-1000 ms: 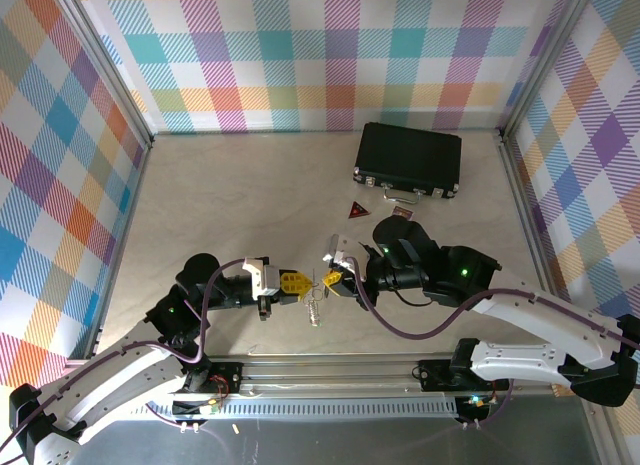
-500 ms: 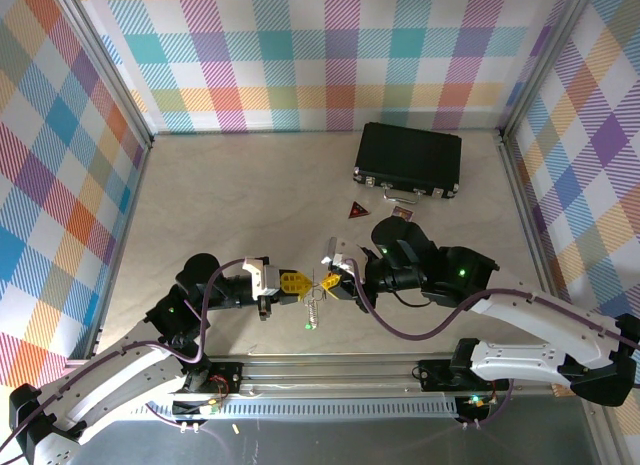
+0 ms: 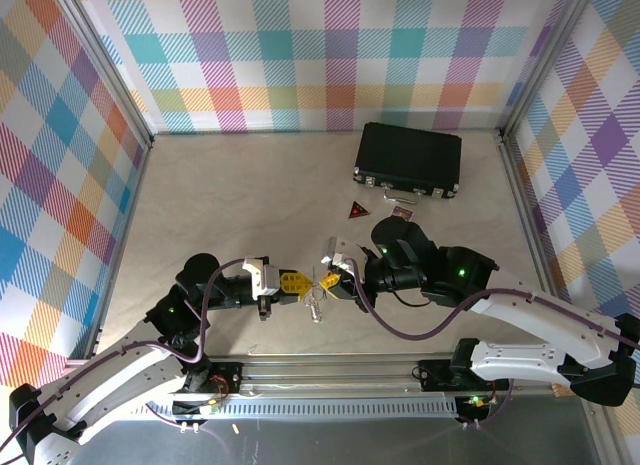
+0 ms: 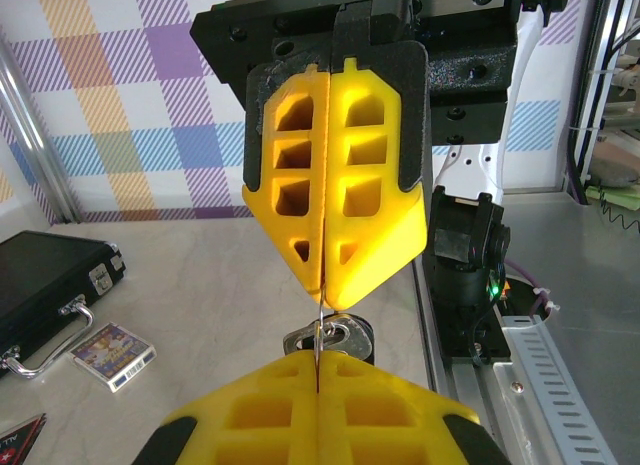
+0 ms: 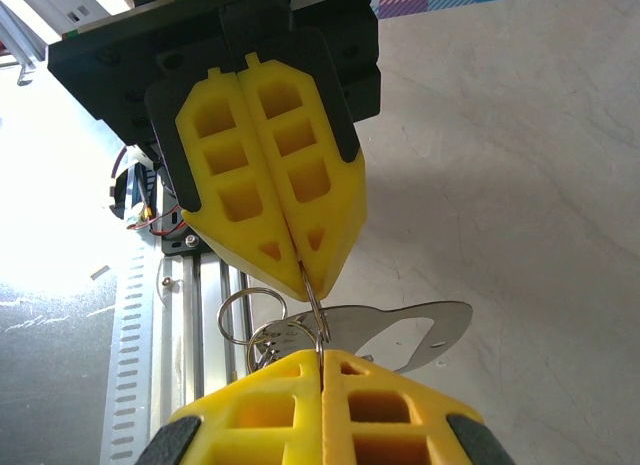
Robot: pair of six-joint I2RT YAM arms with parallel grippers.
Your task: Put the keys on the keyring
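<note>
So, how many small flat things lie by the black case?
2: a red triangle left of the case's handle, and a card just in front of it. The right arm may hide more.

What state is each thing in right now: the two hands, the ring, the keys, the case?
left hand, shut on the keyring.
right hand, shut on the keyring.
keyring, pinched between both hands, off the table.
keys, dangling by the keyring; threaded or not, cannot tell.
black case, closed, lying flat.
</note>
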